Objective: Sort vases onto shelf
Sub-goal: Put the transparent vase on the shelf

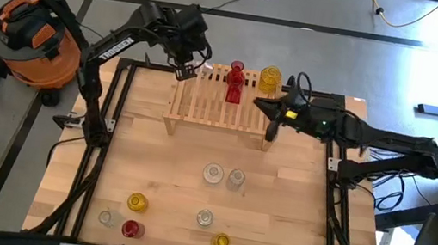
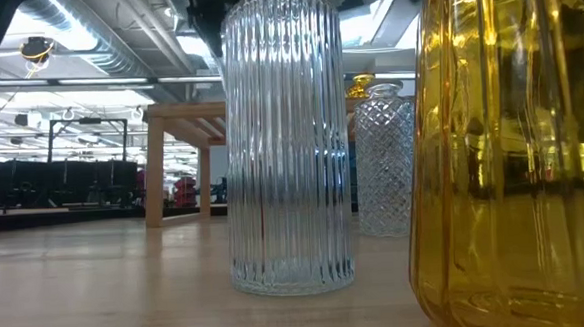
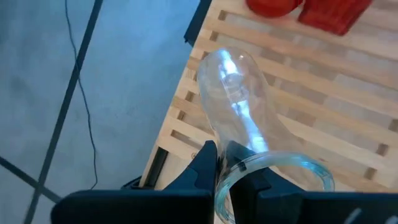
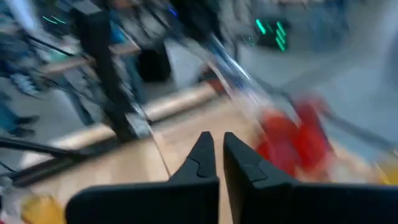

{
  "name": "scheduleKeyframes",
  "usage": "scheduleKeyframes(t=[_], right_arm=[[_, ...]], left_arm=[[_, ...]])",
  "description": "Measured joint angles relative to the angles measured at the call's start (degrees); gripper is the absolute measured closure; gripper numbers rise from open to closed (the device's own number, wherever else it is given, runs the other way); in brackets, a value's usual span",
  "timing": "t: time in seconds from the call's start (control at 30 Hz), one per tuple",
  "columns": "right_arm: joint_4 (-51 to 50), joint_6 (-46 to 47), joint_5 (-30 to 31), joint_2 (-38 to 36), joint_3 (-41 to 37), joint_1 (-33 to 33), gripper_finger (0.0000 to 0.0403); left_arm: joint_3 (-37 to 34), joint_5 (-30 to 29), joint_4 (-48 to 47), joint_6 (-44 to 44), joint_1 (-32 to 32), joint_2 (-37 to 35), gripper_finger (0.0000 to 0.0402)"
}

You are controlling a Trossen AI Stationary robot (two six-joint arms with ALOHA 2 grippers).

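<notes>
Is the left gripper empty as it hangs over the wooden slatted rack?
No, the left gripper is shut on the rim of a clear glass vase, holding it above the end of the light-wood slatted rack.

The only readable text is the white brand word "TROSSEN", printed lengthwise along the dark link of the left arm (image 1: 117, 45) in the high view; the letters are small but legible. Nothing readable shows on the right arm (image 1: 389, 148), the wooden shelf (image 1: 221, 110) or the table (image 1: 278, 192), and no label or number can be made out in the low view or in either wrist view.
</notes>
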Motion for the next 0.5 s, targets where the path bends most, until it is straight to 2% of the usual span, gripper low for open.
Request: scheduleKeyframes(t=[0.1,0.17,0.23,0.33,0.5], right_arm=[[10.6,-9.8,-3.7,4.3,0.5,0.0,0.0403],[12.2,-13.8,-4.6,7.6,2.8,-0.1,0.0402],[10.7,-16.2,-6.3,11.3,6.8,-1.4,0.0397],[5.1,-16.7,-12.4,17.0,14.8,-3.6,0.0375],[-6.7,-18.5,-20.6,27.2,32.0,-6.1,0.0292]], left_arm=[[0.0,4.6,0.0,0.5,-1.1,-2.2,0.0390],[0.0,5.6,-0.1,1.2,-2.2,-3.8,0.0390],[0.0,5.2,0.0,1.2,-3.7,-5.2,0.0390],[0.0,5.0,0.0,0.6,-5.2,-7.4,0.0390],[0.1,4.9,-0.1,-2.1,-8.8,-8.8,0.0390]])
